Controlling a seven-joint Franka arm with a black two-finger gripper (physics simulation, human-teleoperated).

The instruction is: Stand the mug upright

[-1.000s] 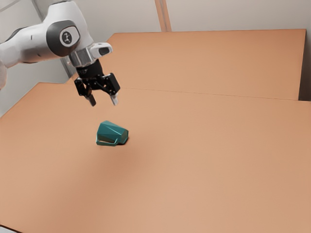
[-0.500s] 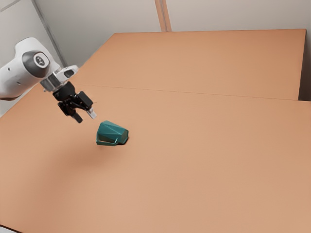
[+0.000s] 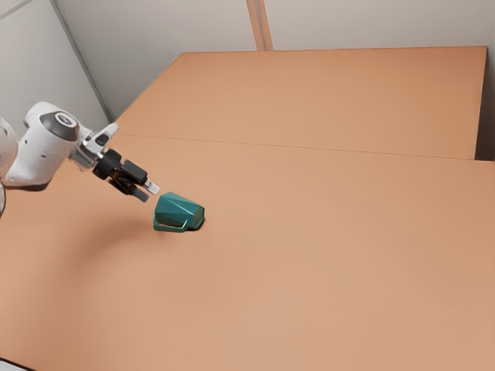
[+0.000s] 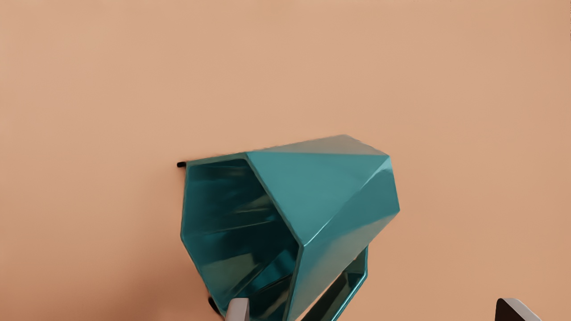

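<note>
Teal mug [image 4: 321,191], one, on side; one tool [image 3: 150,193], two fingers [image 4: 238,310] wide apart, empty.

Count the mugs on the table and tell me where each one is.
1. The teal mug lies on its side on the table, just to the exterior view's right of the open gripper.

Glossy teal mug [image 4: 321,187]; orange-tan table [image 3: 325,270]

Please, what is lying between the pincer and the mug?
In the exterior view, a narrow strip of bare table lies between pincer and mug.
</note>
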